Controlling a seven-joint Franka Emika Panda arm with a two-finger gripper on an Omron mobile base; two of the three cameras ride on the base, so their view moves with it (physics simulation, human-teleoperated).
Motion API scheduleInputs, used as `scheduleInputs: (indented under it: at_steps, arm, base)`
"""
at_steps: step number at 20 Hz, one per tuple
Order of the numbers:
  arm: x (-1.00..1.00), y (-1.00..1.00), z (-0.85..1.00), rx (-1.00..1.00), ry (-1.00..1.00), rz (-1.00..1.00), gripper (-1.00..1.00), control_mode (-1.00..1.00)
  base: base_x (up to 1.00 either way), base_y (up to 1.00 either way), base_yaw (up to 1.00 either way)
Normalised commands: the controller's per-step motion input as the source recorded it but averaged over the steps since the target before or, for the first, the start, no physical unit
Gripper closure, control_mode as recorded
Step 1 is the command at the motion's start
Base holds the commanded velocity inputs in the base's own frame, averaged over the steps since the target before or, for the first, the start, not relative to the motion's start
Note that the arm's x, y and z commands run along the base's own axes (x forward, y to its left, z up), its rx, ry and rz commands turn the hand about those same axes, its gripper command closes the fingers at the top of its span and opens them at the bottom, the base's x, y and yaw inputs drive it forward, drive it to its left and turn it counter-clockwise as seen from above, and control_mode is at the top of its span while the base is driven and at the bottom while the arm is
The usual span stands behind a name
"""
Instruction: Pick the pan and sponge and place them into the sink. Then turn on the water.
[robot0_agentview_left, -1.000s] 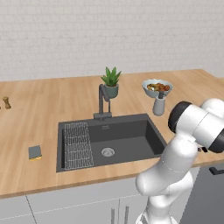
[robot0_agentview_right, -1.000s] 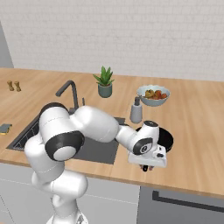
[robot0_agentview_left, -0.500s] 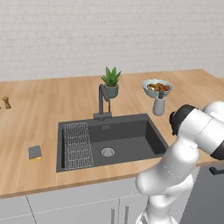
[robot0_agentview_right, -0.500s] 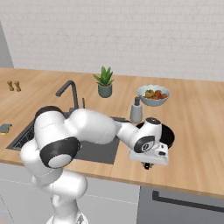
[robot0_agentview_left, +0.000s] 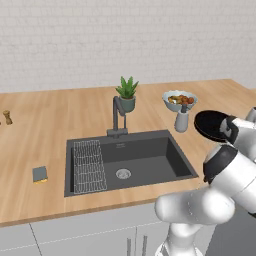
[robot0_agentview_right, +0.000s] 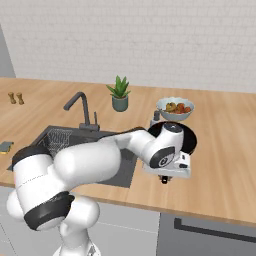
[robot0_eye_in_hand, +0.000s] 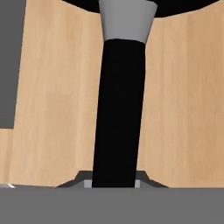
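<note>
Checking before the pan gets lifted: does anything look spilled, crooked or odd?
Nothing stands out. The end effector is shut on the pan handle, squarely centred; the sponge lies flat left of the sink; no water runs.

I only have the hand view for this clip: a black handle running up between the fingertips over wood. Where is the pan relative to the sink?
Observer: The pan is on the counter, right of the sink, in front of the fruit bowl.
Operator: Is the hand actually closed on it?
Observer: Yes, in the right base view the hand sits over the pan's near edge, shut on the handle.
Operator: And the sponge?
Observer: The sponge lies on the counter left of the sink, not in it.
Operator: Water running?
Observer: No stream shows at the faucet.
</note>
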Motion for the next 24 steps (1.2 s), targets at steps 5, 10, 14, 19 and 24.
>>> scheduleInputs:
  at_steps: [5,10,14,19,24]
  arm:
    - [0.01,0.77,0.5,0.0,0.12,0.13,1.0,-1.0]
    - [0.12,0.74,0.24,0.01,0.13,0.25,1.0,-1.0]
    - [0.21,0.67,0.04,0.0,0.1,0.23,1.0,-1.0]
    - [0.31,0.66,0.0,0.0,0.09,0.13,1.0,-1.0]
    - [0.59,0.68,-0.09,0.0,0.02,0.12,1.0,-1.0]
  base:
    - [0.0,0.0,0.0]
    - [0.0,0.0,0.0]
    - [0.0,0.0,0.0]
    - [0.0,0.0,0.0]
    - [0.0,0.0,0.0]
